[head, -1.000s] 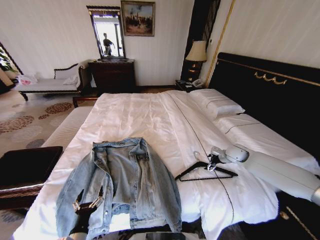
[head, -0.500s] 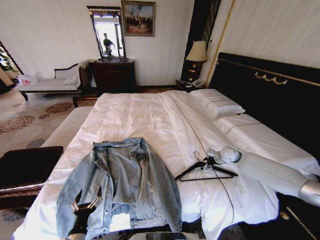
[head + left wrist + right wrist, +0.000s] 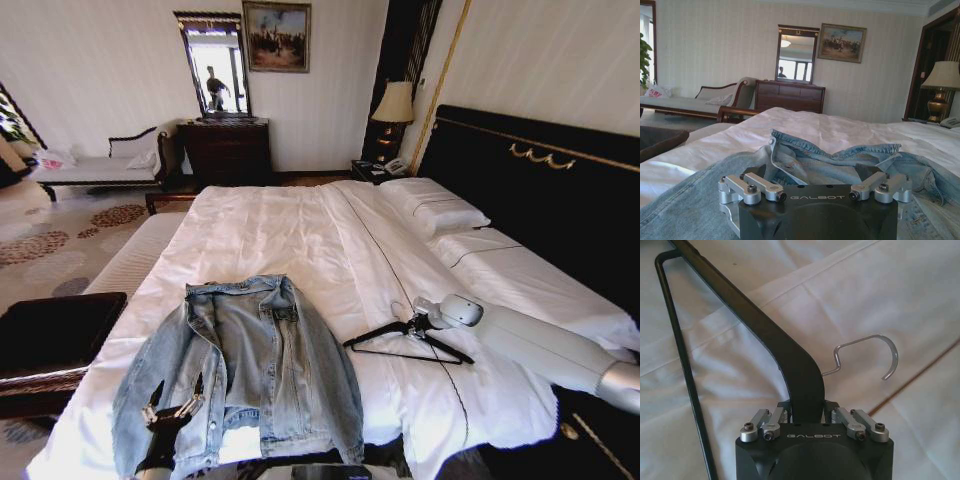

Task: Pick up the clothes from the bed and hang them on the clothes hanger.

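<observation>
The light-blue denim clothes lie spread flat, collar away from me, on the near left part of the bed with its white sheets. My left gripper hovers open over the jacket's lower left side; in the left wrist view its fingers are spread above the denim. To the right, the black clothes hanger lies flat on the sheet. My right gripper is shut on it near the hook; the right wrist view shows the black arm clamped in the gripper, with the wire hook free.
A tall black headboard and pillows line the right side. A dark stool and a pale bench stand left of the bed. A dresser with mirror, a lamp and a chaise are along the far wall.
The right gripper has shifted slightly left and closed on the hanger, which still lies on the sheet. The left gripper has stayed still over the jacket.
</observation>
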You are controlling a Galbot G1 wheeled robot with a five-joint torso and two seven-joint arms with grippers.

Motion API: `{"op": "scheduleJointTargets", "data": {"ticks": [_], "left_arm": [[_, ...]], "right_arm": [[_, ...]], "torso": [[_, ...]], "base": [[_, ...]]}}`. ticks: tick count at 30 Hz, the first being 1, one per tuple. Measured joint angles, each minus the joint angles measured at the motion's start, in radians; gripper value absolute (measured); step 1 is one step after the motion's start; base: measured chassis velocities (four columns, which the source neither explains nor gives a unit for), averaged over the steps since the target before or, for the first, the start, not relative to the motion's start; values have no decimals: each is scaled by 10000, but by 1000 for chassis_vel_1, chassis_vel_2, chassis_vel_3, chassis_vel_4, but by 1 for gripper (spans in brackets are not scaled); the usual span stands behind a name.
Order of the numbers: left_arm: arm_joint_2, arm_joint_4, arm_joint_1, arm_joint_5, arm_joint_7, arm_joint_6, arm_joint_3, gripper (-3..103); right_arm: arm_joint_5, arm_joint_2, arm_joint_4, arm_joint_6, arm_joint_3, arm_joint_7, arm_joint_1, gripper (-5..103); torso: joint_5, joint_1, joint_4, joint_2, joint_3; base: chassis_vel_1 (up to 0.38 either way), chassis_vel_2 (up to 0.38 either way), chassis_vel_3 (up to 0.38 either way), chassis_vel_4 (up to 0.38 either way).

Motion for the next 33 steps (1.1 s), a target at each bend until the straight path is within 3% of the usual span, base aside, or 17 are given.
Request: {"op": "scheduleJointTargets", "data": {"ticks": [11, 13, 15, 16, 17, 25, 33], "left_arm": [[46, -15, -29, -35, 0, 1, 101, 100], [64, -87, -52, -35, -9, 44, 135, 100], [66, -107, -54, -37, -12, 52, 135, 100], [74, -151, -64, -83, -41, 115, 105, 100], [85, -167, -70, -119, -89, 157, 60, 100], [127, -331, 76, -150, -113, 173, -96, 100], [260, -435, 122, -416, -180, 358, -508, 100]], "right_arm": [[-576, -538, 812, 241, 2431, 750, -1521, 32], [-1015, -902, 1666, 446, 4364, 1247, -3020, 31], [-1220, -1010, 1949, 585, 4829, 1410, -3349, 31], [-1820, -1183, 2666, 1090, 5776, 2059, -4010, 31], [-1793, -1223, 3030, 1300, 6068, 2475, -4197, 31], [-1041, -1254, 3951, 2360, 6498, 3597, -4509, 31], [-1784, -190, 4501, 3283, 7739, 4598, -6478, 30]], "torso": [[0, 0, 3, 0, -1], [7, 0, -4, -1, 0], [4, 0, -5, 0, -1], [-4, -1, -6, 1, -2], [1, -1, 1, 1, -1], [-2, 0, 0, 0, -1], [-1, 0, -3, 1, -1]], "base": [[0, 0, 0, 0], [0, 0, 0, 0], [0, 0, 0, 0], [0, 0, 0, 0], [0, 0, 0, 0], [0, 0, 0, 0], [0, 0, 0, 0]]}}
